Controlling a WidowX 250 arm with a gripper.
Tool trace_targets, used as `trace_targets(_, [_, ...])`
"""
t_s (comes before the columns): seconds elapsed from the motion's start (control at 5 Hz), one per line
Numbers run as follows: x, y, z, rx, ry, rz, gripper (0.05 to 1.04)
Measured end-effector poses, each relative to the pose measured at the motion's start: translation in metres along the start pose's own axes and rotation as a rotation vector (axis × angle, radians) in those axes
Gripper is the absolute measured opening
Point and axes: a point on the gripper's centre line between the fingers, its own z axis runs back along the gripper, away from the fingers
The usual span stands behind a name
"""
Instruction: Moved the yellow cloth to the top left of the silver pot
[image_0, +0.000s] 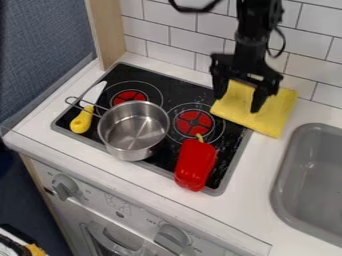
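Grey, rounded knobs (172, 237) sit on the stove front, toward six o'clock. Yellow cloth (275, 112) lies beneath and between the jaws of the gripper (239, 96), which stand apart; contact is hard to judge. They hide part of the soft, creased fabric, between two and three o'clock from the round, shiny metal pot (132, 131). At three o'clock, the smooth grey sink (310, 175) is cut off.
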Motion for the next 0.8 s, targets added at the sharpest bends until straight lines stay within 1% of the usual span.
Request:
trace_targets(0.2, [0.01, 0.006, -0.012, -0.003, 0.017, 0.018, 1.002])
trace_targets(0.4, [0.013, 0.012, -0.018, 0.014, 0.02, 0.017, 1.002])
trace_targets(0.6, [0.01, 0.022, -0.021, 0.059, 0.028, 0.004, 1.002])
trace_targets(0.8, [0.006, 0.041, -0.02, 0.126, 0.004, 0.014, 1.002])
